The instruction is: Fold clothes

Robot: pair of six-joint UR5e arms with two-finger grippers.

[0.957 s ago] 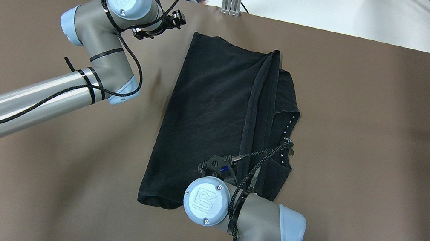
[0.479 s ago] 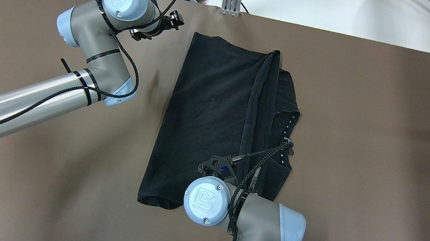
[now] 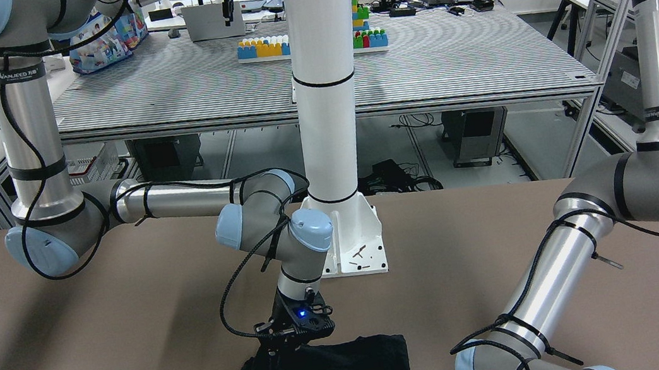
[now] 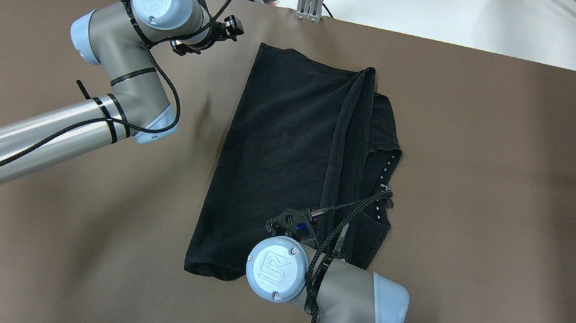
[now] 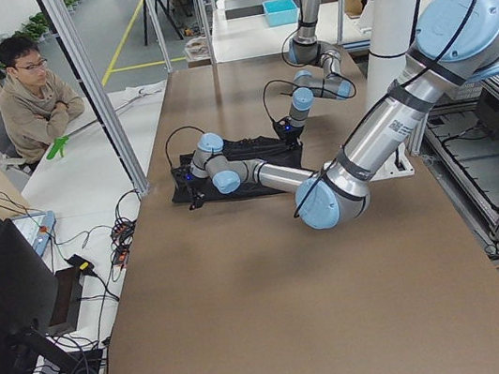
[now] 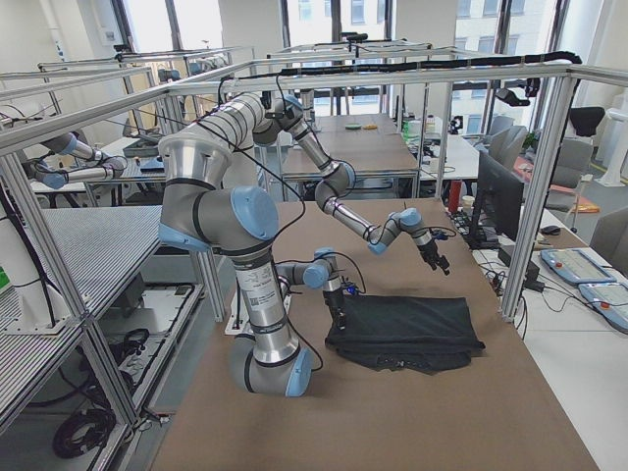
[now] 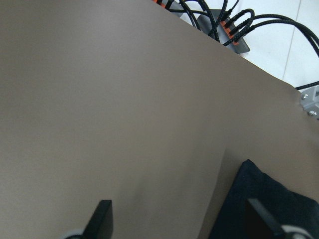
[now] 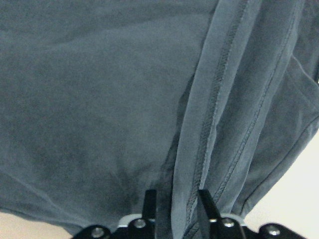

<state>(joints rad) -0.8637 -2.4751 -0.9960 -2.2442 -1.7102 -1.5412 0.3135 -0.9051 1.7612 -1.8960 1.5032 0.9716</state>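
While the left pincer gapes, the right pincer is part open over one black shirt.

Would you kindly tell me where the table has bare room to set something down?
The table on the robot's right of the black shirt is bare. The left patch is narrower, between shirt and left arm. It is crowded at the right claw.

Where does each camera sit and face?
Front-facing: across table, facing robot; both arms.
Overhead: above table, looking down; black garment, both arms.
Exterior left: table's end; left arm near.
Exterior right: opposite end; right arm near.
Left wrist: above table; open left gripper.
Right wrist: garment below right gripper.
Shared: both wrists see garment.
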